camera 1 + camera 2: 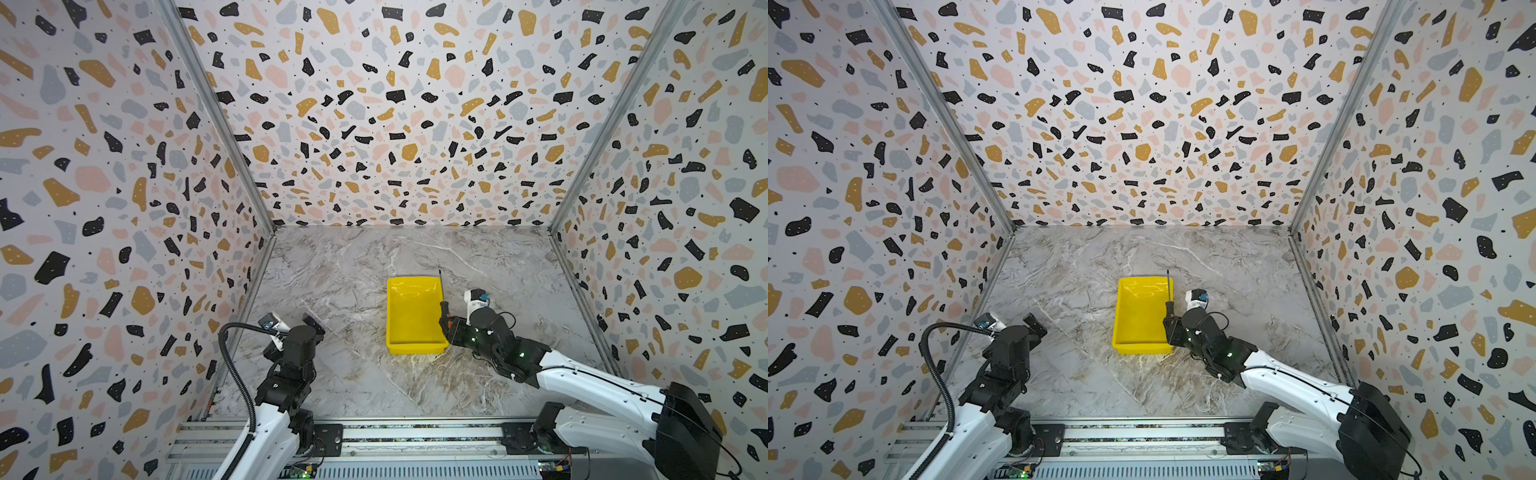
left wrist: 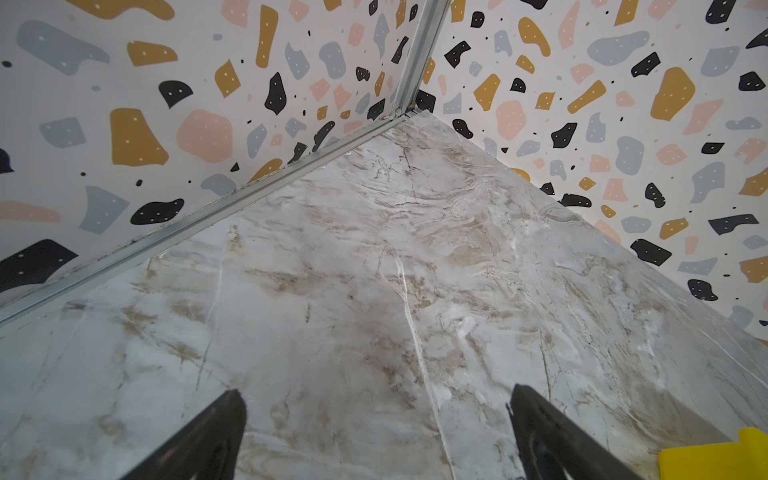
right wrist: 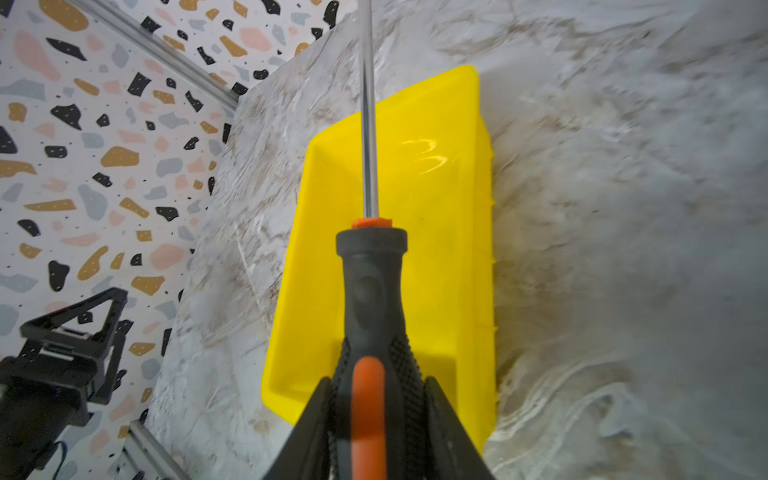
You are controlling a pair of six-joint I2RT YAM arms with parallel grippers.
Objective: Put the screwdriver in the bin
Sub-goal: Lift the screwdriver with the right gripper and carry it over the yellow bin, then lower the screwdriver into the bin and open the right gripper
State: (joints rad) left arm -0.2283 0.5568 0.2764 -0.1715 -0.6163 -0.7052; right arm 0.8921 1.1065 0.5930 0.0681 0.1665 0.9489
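Nearly done: right gripper pinches the screwdriver handle at the bin's right rim, only the move over the bin and release left; left gripper idles, jaws spread.

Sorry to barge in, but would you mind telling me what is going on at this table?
The right claw is shut on the black-and-orange handle of the small screwdriver with a thin metal shaft. It holds the tool in the air at the right-hand rim of the shallow rectangular yellow plastic bin, with the shaft pointing away from the robot. Nothing lies in the bin yet. The left claw is open and holds nothing, well away from the bin.
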